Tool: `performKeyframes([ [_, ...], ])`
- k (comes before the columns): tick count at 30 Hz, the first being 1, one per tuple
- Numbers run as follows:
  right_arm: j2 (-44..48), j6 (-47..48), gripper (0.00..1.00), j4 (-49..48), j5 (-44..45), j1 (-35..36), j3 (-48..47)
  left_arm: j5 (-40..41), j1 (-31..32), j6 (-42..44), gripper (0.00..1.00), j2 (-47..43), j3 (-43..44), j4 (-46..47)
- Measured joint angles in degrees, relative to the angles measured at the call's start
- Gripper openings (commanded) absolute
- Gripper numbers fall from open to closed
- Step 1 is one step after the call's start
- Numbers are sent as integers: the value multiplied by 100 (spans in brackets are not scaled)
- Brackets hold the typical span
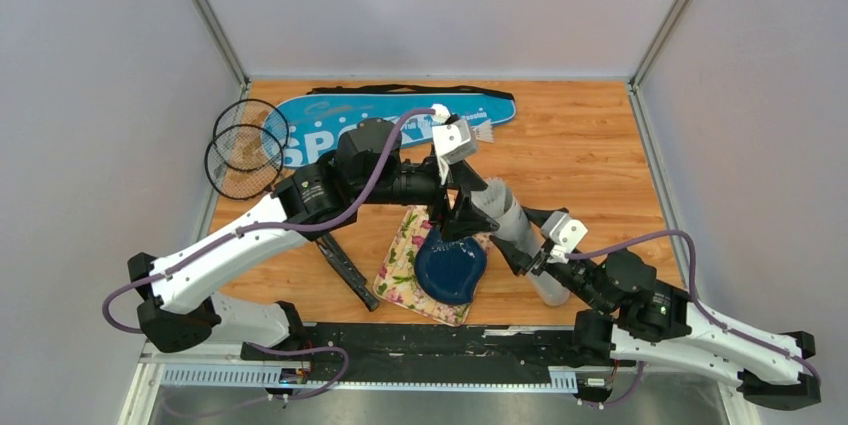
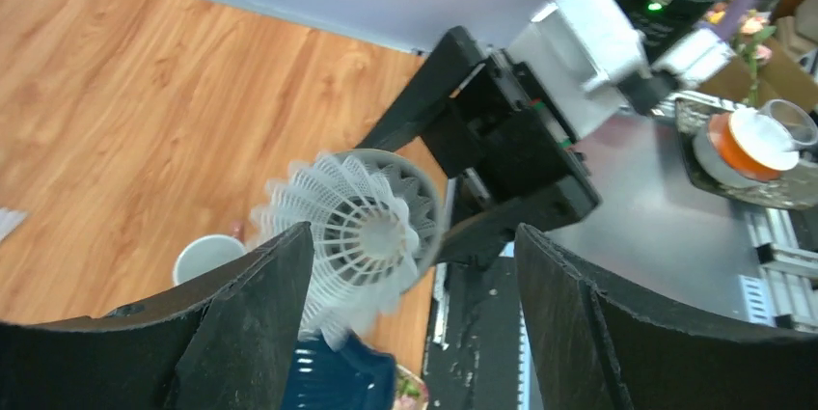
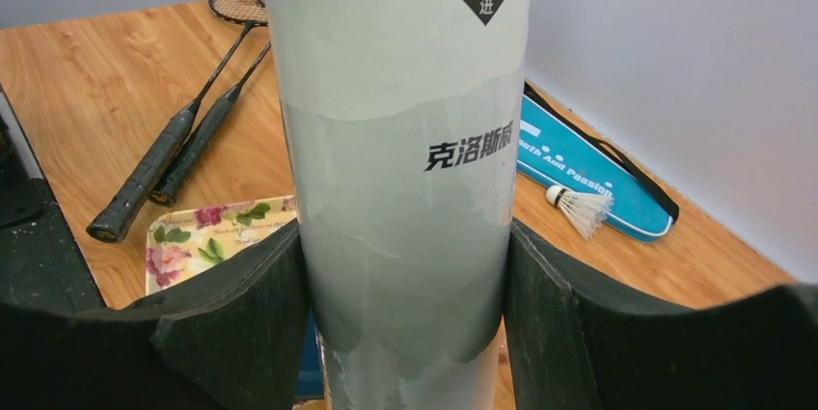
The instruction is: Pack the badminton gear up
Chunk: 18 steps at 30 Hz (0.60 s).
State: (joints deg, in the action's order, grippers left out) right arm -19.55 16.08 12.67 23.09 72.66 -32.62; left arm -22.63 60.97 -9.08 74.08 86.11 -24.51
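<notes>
My right gripper [image 1: 522, 253] [image 3: 405, 323] is shut on the long white tube [image 1: 520, 235] [image 3: 400, 159] and holds it tilted, its open mouth [image 2: 417, 193] towards my left gripper. My left gripper [image 1: 462, 220] [image 2: 415, 333] is open right at that mouth. A white shuttlecock [image 2: 352, 236] sits loose between the left finger [image 2: 241, 323] and the mouth, blurred. Another shuttlecock [image 1: 481, 132] [image 3: 579, 207] lies by the blue SPORT bag [image 1: 400, 117] [image 3: 588, 174] at the back. Two black rackets [image 1: 245, 150] [image 3: 183, 140] lie at the left.
A dark blue plate [image 1: 450, 270] [image 2: 338, 381] lies on a floral cloth [image 1: 403, 257] [image 3: 207, 232] below both grippers. A small white cup [image 2: 204, 258] stands beside the plate. Walls enclose the table on three sides.
</notes>
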Motion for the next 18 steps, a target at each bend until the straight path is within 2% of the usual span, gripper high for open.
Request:
performKeyframes([
  [6,181,-107,30,44,114,-20,0,-308,66,-341,85,-227,42,227],
  [9,264,-160,30,48,164,-20,0,-424,57,-485,79,-186,186,308],
  [13,328,-210,30,85,299,-20,0,-431,-81,-673,77,-90,258,413],
  [17,330,-385,31,343,1036,-17,-157,-201,-769,-1049,72,26,223,479],
  [18,345,-428,32,474,1272,-17,-240,-136,-1014,-1132,67,98,223,514],
])
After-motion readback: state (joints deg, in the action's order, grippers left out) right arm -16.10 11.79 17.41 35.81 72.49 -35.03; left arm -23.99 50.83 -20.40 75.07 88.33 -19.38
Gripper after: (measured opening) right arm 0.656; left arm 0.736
